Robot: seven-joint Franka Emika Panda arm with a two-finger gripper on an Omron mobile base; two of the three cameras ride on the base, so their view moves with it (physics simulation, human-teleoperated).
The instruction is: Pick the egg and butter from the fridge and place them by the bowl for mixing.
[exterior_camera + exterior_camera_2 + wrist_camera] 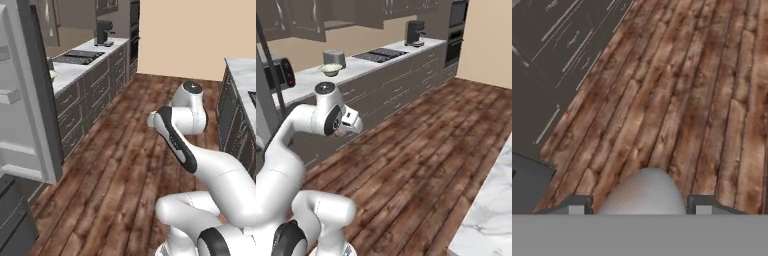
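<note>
Your white arm with dark joints [190, 145] is folded over the brown wooden plank floor [125, 170], out in the aisle beside the long run of dark grey cabinets [87, 102] with the pale worktop [363, 67].

In the hand view, the two dark fingers [574, 204] stand apart, one on each side of a pale grey-white rounded thing [644, 192] that sits between them. It looks like the egg, held over the floor planks, though you cannot tell whether the pads actually touch it.

Take that worktop as your landmark. The wide, shallow pale cream-green bowl [331, 69] sits on it, just in front of the silver toaster [334, 57]. Further along the worktop from the bowl lies the flat black hob [379, 53], and beyond that, near the far end, stands the dark coffee machine [415, 32]. At the near end of the worktop, on the other side of the bowl, is a dark appliance with a red mark [283, 72].

The tall plain grey fridge [22, 115] stands at that near end of the worktop, in the left base view, its dark-framed door [42, 100] swung open and grey door shelves showing. The butter cannot be made out.
</note>
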